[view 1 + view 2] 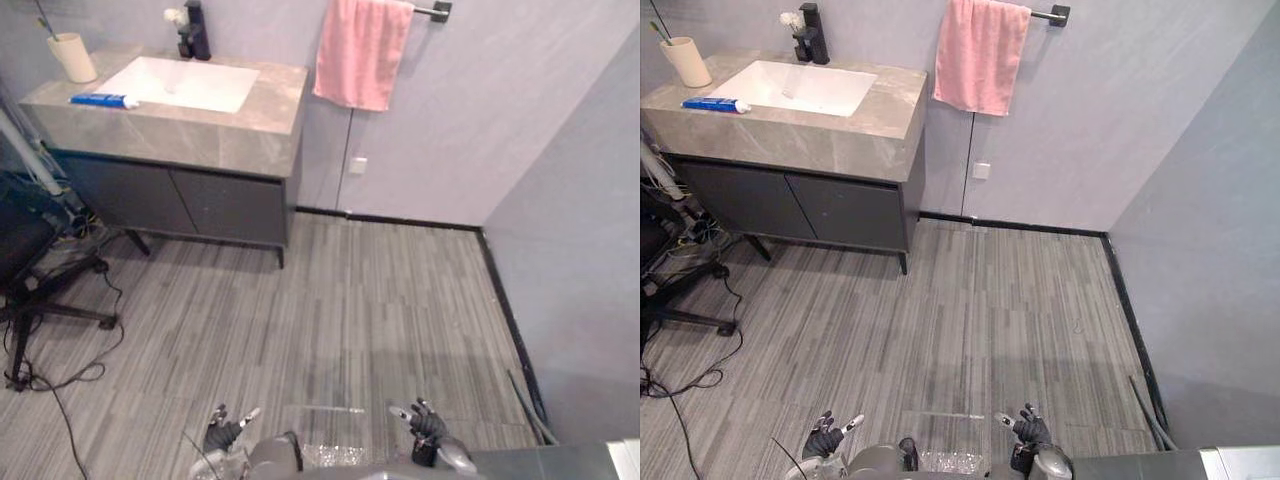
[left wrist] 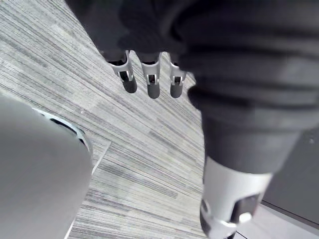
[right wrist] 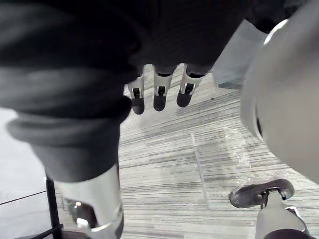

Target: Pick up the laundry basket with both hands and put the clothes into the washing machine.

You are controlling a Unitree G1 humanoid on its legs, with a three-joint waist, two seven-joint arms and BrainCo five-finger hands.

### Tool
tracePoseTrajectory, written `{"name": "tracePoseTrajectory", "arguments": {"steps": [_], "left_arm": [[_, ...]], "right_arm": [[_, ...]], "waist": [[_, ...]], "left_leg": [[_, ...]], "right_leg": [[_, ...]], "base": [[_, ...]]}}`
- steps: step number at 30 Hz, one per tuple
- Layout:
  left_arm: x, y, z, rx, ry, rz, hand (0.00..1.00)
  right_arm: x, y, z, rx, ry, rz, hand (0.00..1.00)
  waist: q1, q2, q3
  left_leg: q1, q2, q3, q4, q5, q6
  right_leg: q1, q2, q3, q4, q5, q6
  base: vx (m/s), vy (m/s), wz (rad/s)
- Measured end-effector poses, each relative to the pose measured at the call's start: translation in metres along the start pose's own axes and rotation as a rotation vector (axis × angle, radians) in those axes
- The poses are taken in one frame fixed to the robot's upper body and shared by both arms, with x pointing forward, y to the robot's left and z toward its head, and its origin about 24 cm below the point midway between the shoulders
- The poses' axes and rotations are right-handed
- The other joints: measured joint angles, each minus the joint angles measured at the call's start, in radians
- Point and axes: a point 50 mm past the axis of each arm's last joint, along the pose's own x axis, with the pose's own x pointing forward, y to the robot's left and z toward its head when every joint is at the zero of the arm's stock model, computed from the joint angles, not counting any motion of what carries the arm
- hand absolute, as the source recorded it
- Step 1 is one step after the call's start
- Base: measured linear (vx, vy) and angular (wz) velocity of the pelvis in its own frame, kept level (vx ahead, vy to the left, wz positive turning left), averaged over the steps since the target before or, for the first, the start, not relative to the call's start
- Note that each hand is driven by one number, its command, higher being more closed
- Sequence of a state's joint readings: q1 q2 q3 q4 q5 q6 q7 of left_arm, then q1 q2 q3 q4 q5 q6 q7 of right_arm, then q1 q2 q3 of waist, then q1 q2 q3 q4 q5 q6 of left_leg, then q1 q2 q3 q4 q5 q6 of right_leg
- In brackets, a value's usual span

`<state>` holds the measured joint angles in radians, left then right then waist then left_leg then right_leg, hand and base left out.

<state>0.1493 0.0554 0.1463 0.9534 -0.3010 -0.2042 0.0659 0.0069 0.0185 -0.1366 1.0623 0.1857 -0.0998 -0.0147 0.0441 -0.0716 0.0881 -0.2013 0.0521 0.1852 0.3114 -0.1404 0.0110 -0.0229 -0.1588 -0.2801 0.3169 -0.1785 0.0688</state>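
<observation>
My left hand (image 1: 224, 433) hangs low at the near edge of the left eye view, above the grey striped floor (image 1: 350, 310). Its fingers (image 2: 149, 83) are relaxed and nearly straight, and there is nothing between them and the thumb (image 2: 230, 201). My right hand (image 1: 425, 424) hangs at the same height, a short way to the right. Its fingers (image 3: 159, 94) are also loose and straight over bare floor, holding nothing.
A grey vanity (image 1: 180, 190) with a white sink (image 1: 185, 82) stands at the far left. On it are a cup (image 1: 72, 57) and a blue tube (image 1: 103, 100). A pink towel (image 1: 362, 50) hangs on the back wall. A black office chair (image 1: 30, 270) stands left, and a wall (image 1: 580, 260) closes the right.
</observation>
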Motion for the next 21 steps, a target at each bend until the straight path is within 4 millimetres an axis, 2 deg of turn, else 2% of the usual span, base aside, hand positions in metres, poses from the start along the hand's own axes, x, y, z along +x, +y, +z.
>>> {"name": "tracePoseTrajectory", "arguments": {"steps": [2,3,7,10,14,21], "left_arm": [[0.001,0.003,0.000,0.003,0.006,0.007,0.00],[0.000,0.004,-0.003,0.001,0.016,0.013,0.00],[-0.001,0.007,-0.008,-0.006,0.039,0.022,0.00],[-0.003,0.009,-0.013,-0.004,0.057,0.028,0.00],[-0.003,0.009,-0.014,-0.003,0.062,0.030,0.00],[-0.004,0.009,-0.018,0.002,0.081,0.032,0.00]], "right_arm": [[0.001,0.000,0.000,-0.021,0.012,0.001,0.00],[0.001,-0.003,-0.002,-0.051,0.024,0.002,0.00],[-0.003,-0.013,-0.015,-0.088,0.082,-0.019,0.00],[-0.004,-0.019,-0.019,-0.088,0.093,-0.036,0.00],[-0.005,-0.021,-0.020,-0.103,0.103,-0.039,0.00],[-0.004,-0.024,-0.018,-0.095,0.098,-0.051,0.00]], "waist": [[-0.001,0.001,-0.003],[-0.004,0.007,-0.007],[-0.003,0.002,-0.026],[-0.003,0.008,-0.039],[-0.006,0.009,-0.037],[-0.013,0.031,-0.038]], "left_leg": [[0.000,-0.007,0.004,-0.043,0.037,-0.005],[0.016,-0.009,0.005,-0.088,0.066,-0.007],[0.102,-0.030,0.008,-0.255,0.164,-0.002],[0.167,-0.038,0.008,-0.402,0.242,-0.007],[0.178,-0.039,0.008,-0.414,0.248,-0.008],[0.192,-0.048,0.008,-0.415,0.248,-0.008]], "right_leg": [[0.040,0.017,0.001,-0.132,0.023,0.027],[0.050,0.025,0.001,-0.167,0.044,0.022],[0.070,0.028,0.003,-0.202,0.052,0.017],[0.073,0.040,0.003,-0.214,0.057,0.013],[0.082,0.041,0.005,-0.215,0.057,0.012],[0.095,0.036,0.006,-0.216,0.056,0.012]], "base": [[-0.02,-0.097,-0.10],[0.00,-0.091,-0.07],[0.01,-0.088,0.00],[-0.01,-0.048,0.00],[0.00,0.000,0.00],[-0.03,0.028,0.01]]}}
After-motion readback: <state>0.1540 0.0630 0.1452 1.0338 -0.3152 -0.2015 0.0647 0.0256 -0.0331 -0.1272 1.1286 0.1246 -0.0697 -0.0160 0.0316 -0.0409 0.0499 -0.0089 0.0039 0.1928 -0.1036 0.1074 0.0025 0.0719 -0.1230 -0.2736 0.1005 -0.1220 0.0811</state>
